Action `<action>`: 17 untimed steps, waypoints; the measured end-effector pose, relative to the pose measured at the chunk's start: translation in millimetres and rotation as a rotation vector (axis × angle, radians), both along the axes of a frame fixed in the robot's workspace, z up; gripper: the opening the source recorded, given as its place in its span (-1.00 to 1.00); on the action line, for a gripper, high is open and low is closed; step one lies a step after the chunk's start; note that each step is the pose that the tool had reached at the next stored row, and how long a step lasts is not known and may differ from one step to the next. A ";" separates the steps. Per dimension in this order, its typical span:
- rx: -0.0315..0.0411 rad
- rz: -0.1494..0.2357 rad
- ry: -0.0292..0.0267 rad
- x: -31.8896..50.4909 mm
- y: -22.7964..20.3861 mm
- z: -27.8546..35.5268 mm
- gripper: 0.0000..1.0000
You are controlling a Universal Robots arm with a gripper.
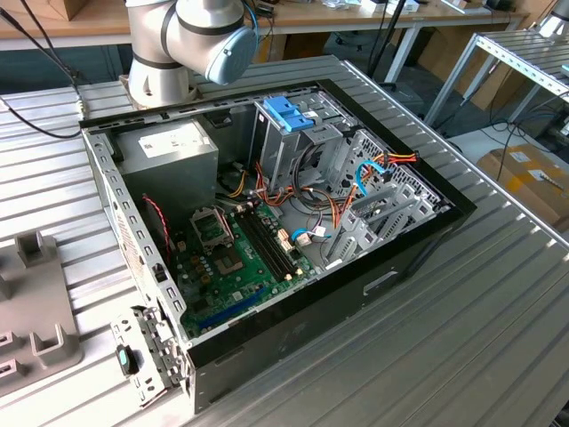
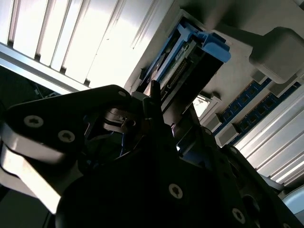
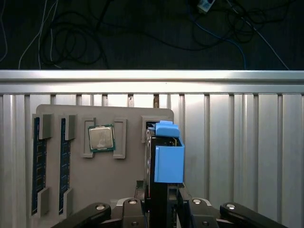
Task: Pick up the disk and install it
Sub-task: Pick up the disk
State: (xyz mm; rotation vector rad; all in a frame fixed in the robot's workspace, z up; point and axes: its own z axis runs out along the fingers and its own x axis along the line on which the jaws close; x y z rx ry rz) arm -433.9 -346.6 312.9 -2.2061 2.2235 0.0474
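Claw closed on the disk
In the first wrist view the disk stands on edge between the claw's fingers, blue carrier end farthest from the claw, over a grey tray with a processor chip and memory sticks on the ribbed counter.

The disk has a light-blue carrier over a dark body. It stands by a grey tray with blue memory sticks and a silver chip edged green. The surface is silver (ribbed in light and shadow stripes). In the exterior view, the case is black, the motherboard green, the latch blue.
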 end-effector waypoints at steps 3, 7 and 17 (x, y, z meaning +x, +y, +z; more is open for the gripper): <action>0.0000 0.000 -0.0001 0.0 0.0 0.0 -0.29; 0.0000 0.000 0.0000 0.0 0.0 -1.6 -0.29; 0.0000 0.000 0.0000 0.0 -0.1 -7.7 -0.29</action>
